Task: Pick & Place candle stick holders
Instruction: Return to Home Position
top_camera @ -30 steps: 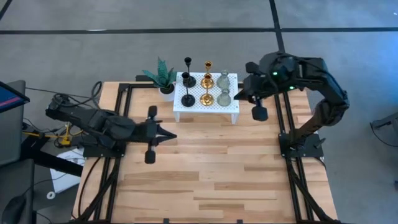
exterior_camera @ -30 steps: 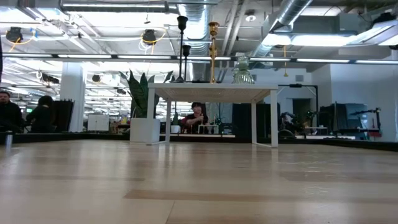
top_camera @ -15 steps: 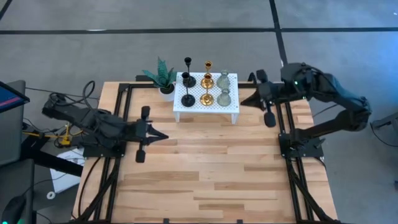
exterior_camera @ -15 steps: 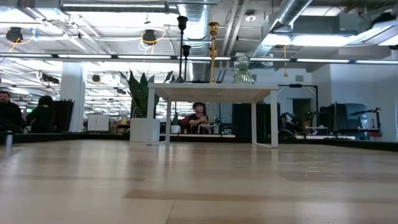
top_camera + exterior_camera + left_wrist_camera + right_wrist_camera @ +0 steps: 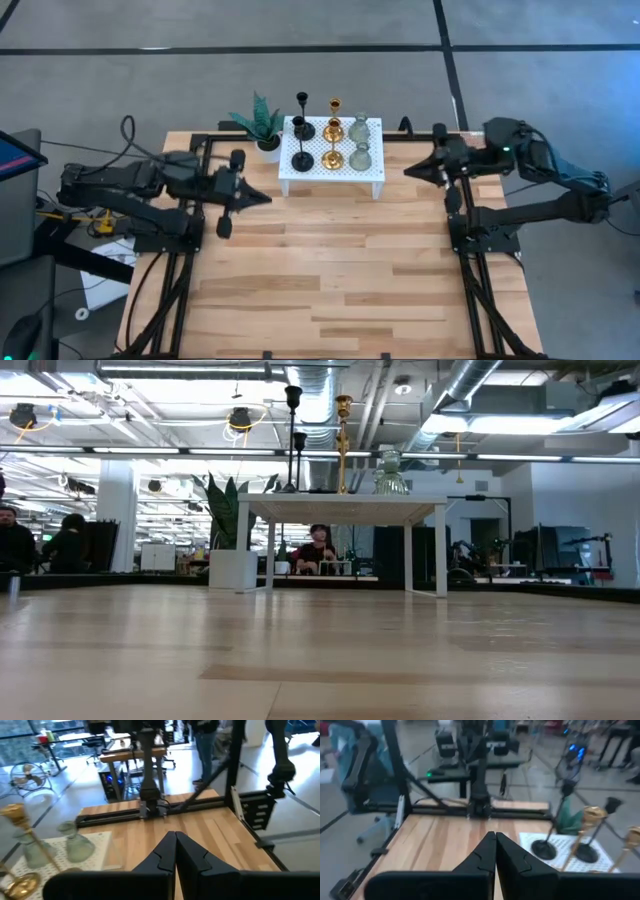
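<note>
The left tool (image 5: 263, 198) has its two fingers pressed together to a point and carries nothing. It hangs over the left part of the table (image 5: 330, 280), near the front left corner of the white platform (image 5: 372, 170), pointing right. The left wrist view shows its dark fingers (image 5: 167, 851) meeting with no gap.

The right tool (image 5: 409, 172) is likewise closed and empty. It sits just to the right of the platform, pointing left.

All six candle holders stand upright on the platform in three pairs, each pair one behind the other:
- **Left:** the black holders (image 5: 302, 160), slim stems on round bases.
- **Middle:** the gold holders (image 5: 333, 158), shiny, with flared feet.
- **Right:** the glass holders (image 5: 360, 155), squat, grey-green and bell-shaped.

A small green potted plant (image 5: 262, 122) stands on the table at the platform's back left corner. In the low view, people (image 5: 318, 548) sit in the room beyond.
</note>
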`<action>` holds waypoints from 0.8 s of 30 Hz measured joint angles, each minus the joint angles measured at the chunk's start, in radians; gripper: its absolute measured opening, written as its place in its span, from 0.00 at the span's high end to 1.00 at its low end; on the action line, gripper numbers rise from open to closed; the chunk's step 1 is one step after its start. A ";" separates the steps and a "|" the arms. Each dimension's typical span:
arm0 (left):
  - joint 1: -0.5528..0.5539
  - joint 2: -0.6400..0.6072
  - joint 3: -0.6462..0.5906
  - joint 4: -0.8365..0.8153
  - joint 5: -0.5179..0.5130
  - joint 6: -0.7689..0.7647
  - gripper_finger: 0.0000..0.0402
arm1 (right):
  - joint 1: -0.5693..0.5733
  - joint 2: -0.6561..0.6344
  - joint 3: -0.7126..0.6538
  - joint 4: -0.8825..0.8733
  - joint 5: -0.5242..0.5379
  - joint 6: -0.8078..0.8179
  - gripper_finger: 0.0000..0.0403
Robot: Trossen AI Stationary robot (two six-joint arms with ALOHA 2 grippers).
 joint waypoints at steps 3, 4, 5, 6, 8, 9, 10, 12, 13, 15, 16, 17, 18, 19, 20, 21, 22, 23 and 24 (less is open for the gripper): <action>0.060 -0.022 -0.006 0.003 0.052 0.004 0.99 | -0.001 -0.058 -0.035 0.024 0.025 0.003 1.00; 0.080 -0.032 -0.016 0.001 0.067 0.012 0.99 | -0.001 -0.074 -0.044 0.026 0.027 0.009 1.00; 0.097 -0.044 -0.028 -0.002 0.076 0.016 0.99 | -0.001 -0.088 -0.056 0.029 0.031 0.021 1.00; 0.113 -0.057 -0.040 -0.003 0.088 0.015 0.99 | 0.000 -0.103 -0.069 0.027 0.041 0.035 1.00; 0.143 -0.087 -0.071 0.000 0.108 -0.009 0.99 | 0.000 -0.129 -0.093 0.026 0.054 0.057 1.00; 0.156 -0.104 -0.089 -0.002 0.115 -0.023 0.99 | 0.000 -0.142 -0.103 0.024 0.055 0.065 1.00; 0.165 -0.121 -0.105 -0.003 0.117 -0.038 0.99 | 0.000 -0.154 -0.111 0.024 0.058 0.069 1.00; 0.178 -0.155 -0.134 -0.003 0.121 -0.062 0.99 | -0.001 -0.176 -0.127 0.029 0.059 0.069 1.00; 0.180 -0.175 -0.148 -0.003 0.121 -0.071 0.99 | -0.001 -0.187 -0.136 0.038 0.060 0.069 1.00; 0.181 -0.218 -0.170 -0.004 0.121 -0.091 0.99 | 0.000 -0.216 -0.154 0.050 0.078 0.074 1.00; 0.180 -0.242 -0.178 -0.003 0.121 -0.095 0.99 | 0.000 -0.232 -0.161 0.049 0.086 0.080 1.00; 0.179 -0.268 -0.185 -0.001 0.121 -0.096 0.99 | 0.000 -0.247 -0.169 0.048 0.093 0.087 1.00; 0.179 -0.294 -0.193 -0.001 0.121 -0.097 0.99 | 0.000 -0.263 -0.173 0.044 0.102 0.092 1.00; 0.179 -0.319 -0.200 0.000 0.121 -0.097 0.99 | 0.000 -0.279 -0.180 0.045 0.103 0.098 1.00; 0.179 -0.347 -0.209 0.000 0.117 -0.097 0.99 | -0.001 -0.296 -0.187 0.047 0.104 0.106 1.00; 0.179 -0.373 -0.219 -0.001 0.113 -0.098 0.99 | -0.001 -0.312 -0.196 0.048 0.103 0.112 1.00; 0.179 -0.397 -0.228 -0.001 0.112 -0.098 0.99 | -0.001 -0.328 -0.207 0.049 0.103 0.113 1.00; 0.179 -0.423 -0.237 0.001 0.111 -0.098 0.99 | 0.000 -0.346 -0.222 0.054 0.103 0.113 1.00; 0.179 -0.446 -0.246 0.002 0.111 -0.101 0.99 | 0.000 -0.363 -0.238 0.065 0.103 0.115 1.00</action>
